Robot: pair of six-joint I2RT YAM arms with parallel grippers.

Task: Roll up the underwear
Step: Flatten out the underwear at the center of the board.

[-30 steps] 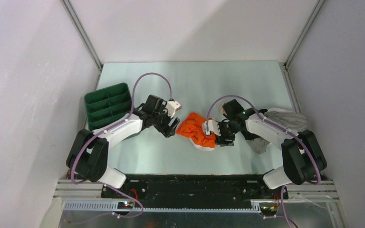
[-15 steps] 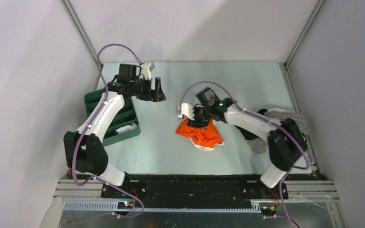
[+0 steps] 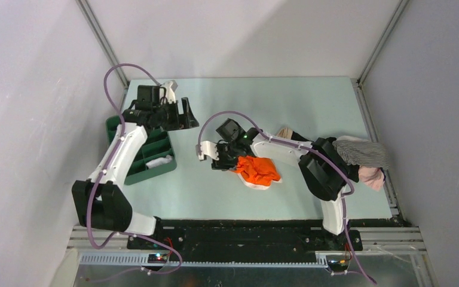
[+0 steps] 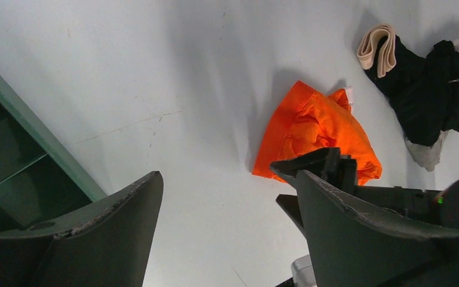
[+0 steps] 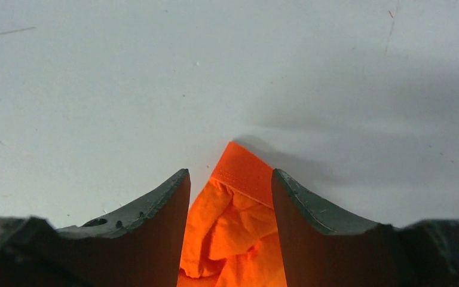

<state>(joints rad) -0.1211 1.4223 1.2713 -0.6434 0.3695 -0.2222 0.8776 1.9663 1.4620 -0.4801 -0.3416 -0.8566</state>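
Observation:
The orange underwear point(image 3: 258, 170) lies crumpled on the table in the middle of the top view. My right gripper point(image 3: 222, 159) reaches across to its left edge. In the right wrist view the right gripper point(image 5: 230, 173) is open, its fingers straddling a corner of the underwear point(image 5: 239, 197); the waistband corner pokes past the tips. My left gripper point(image 3: 186, 115) is open and empty above the table, beside the green tray's far right corner. The left wrist view shows the left gripper point(image 4: 227, 179) well away from the underwear point(image 4: 311, 131).
A green divided tray point(image 3: 132, 134) stands at the left with a white item point(image 3: 158, 161) in a near compartment. A pile of dark, striped and pink clothes point(image 3: 361, 156) lies at the right edge. A beige band point(image 4: 375, 45) lies beside the dark clothes point(image 4: 424, 95).
My left arm swung away from the underwear, back and left to the tray. My right gripper moved from the underwear's right edge round to its left edge. The underwear looks more bunched.

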